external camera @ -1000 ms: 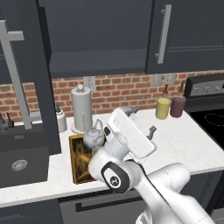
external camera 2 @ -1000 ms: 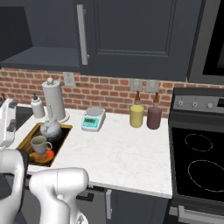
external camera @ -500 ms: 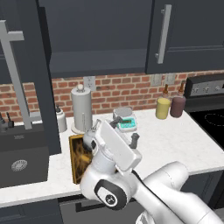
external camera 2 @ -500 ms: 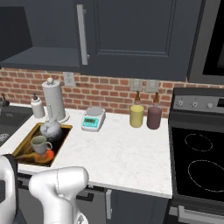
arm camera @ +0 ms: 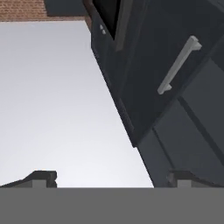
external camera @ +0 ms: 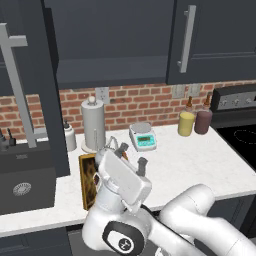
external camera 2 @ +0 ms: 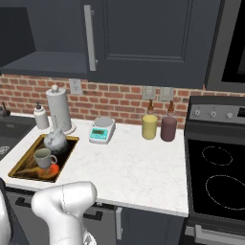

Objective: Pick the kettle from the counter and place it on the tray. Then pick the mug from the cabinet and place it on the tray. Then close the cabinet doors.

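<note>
Silver-grey metal kettle and pale grey-green mug sit on the dark gold-rimmed tray at the tabletop's left; the empty claw, fingers spread, faces a closed navy cabinet door, probably about to shut the open one to the left.

Your white arm bent low, elbow behind and to the right of the claw, wrist raised, claw tilted upward, its two dark fingertips parted with nothing between them
</note>
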Tool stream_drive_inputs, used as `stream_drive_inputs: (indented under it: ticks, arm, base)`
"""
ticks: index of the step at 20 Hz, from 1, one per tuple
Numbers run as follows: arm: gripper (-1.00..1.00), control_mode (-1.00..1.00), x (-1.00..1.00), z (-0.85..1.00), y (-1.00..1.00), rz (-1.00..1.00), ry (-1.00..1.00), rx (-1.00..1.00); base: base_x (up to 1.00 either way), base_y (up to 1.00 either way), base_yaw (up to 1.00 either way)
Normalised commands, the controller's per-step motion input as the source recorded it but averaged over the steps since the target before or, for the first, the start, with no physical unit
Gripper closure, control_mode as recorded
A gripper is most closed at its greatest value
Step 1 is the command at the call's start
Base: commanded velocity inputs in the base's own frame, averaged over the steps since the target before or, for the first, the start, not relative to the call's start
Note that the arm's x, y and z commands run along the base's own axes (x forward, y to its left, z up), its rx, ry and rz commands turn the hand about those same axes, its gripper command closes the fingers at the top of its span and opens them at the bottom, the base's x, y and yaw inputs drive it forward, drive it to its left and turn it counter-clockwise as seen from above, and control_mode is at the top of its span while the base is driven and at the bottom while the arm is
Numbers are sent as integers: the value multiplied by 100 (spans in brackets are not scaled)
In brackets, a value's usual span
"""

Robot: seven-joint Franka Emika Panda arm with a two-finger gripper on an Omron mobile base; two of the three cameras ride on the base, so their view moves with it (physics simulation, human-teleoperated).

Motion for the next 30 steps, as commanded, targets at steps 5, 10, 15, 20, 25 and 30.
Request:
stream_drive_inputs:
  ticks: [5,10,15,20,25,30]
  arm:
    - [-100,-100,5,0,61,-3,37,-1]
    - [-100,-100,19,-12,52,0,32,-3]
    - [-100,-100,19,-38,40,0,21,-5]
    - [-100,-100,24,-42,36,0,18,-8]
    - [-100,-100,22,-20,38,0,23,-12]
    - [-100,-100,26,-17,41,0,24,-16]
  base:
    - [0,0,0]
    - [0,0,0]
    - [0,0,0]
    - [0,0,0]
    - [0,0,0]
    - [0,0,0]
